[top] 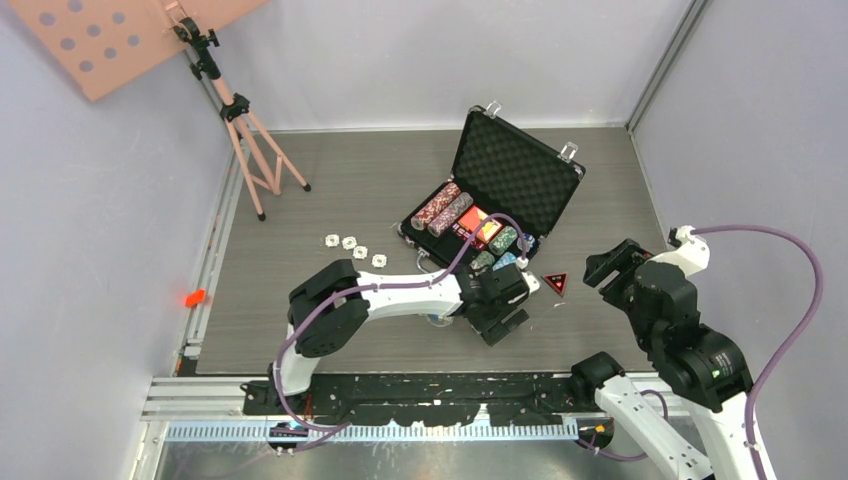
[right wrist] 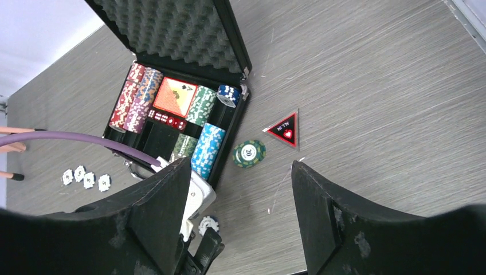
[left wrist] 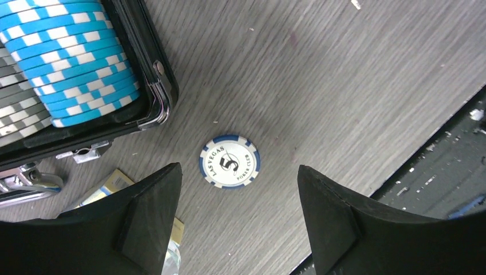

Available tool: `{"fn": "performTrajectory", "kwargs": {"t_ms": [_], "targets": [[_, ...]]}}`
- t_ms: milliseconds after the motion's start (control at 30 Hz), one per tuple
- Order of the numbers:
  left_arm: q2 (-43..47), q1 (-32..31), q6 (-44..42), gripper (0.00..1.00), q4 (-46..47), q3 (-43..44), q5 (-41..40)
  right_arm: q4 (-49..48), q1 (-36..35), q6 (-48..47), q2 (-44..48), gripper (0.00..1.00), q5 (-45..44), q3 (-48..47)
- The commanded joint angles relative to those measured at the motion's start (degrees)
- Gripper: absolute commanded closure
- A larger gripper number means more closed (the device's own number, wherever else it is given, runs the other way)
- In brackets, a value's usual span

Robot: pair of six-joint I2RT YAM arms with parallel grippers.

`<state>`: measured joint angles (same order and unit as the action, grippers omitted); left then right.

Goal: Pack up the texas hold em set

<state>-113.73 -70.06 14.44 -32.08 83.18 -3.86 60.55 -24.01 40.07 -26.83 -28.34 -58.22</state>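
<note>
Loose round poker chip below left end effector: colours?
White round poker chip with dark blue edge blocks; left wrist view shows it best.

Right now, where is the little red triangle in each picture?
Top external: the red triangle lies on the table, just right of the open briefcase.
Left wrist: not in it; only a briefcase corner shows.
Right wrist: near the middle, right of the briefcase.
Shared landmark: the briefcase.
</note>
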Motion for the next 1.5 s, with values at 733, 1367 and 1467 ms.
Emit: {"fn": "performTrajectory", "kwargs": {"t_ms": [733,1367,1467], "targets": [[-0.81,1.82,-2.59,0.71,-0.89,-0.35,5.51,1.3,-0.25,3.63,-5.57,0.35,4.52,1.62],[9.46,4.59,-4.3,0.2,1.75,-4.94,6.93,-3.36,-0.25,7.65,-9.89,0.42,19.84,9.23],[6.51,2.3,-5.02,0.19,-0.84,-2.25,4.36,-2.2,-0.25,7.67,-9.26,0.42,18.28,7.94]]}}
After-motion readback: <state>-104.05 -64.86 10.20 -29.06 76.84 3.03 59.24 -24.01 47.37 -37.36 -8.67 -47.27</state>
